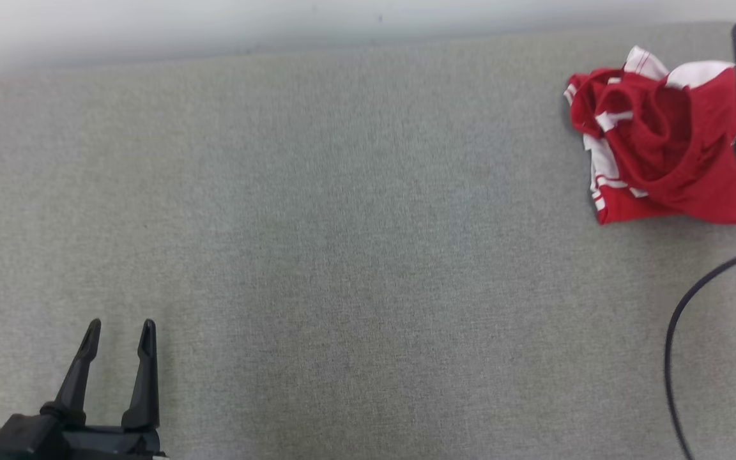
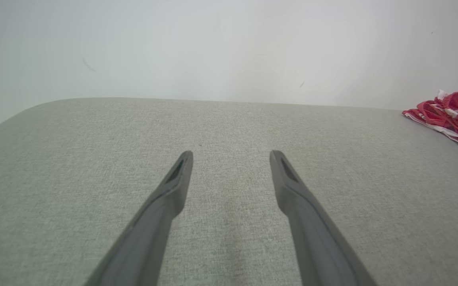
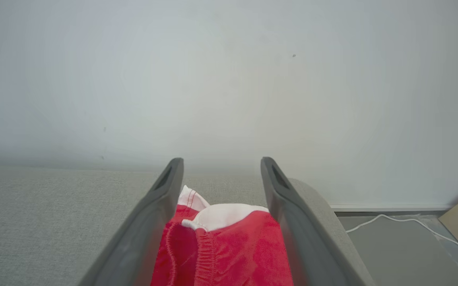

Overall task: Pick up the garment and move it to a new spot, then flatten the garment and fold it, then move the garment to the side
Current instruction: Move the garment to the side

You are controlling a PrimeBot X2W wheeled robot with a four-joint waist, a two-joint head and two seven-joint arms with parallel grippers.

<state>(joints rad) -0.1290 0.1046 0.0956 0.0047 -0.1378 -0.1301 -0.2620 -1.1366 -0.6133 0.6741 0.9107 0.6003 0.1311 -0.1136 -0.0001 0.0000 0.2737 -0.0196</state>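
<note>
Right hand [image 3: 221, 163], fingers apart, hangs over crumpled red garment [image 3: 229, 246].

Bare lab: cloth-covered table [image 1: 355, 211], blank wall [image 3: 229, 79]

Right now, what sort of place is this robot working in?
Probably a plain indoor test room: a wide grey fabric-covered table against a bare white wall, one crumpled red-and-white garment on it, and a loose white cable on the floor.
</note>
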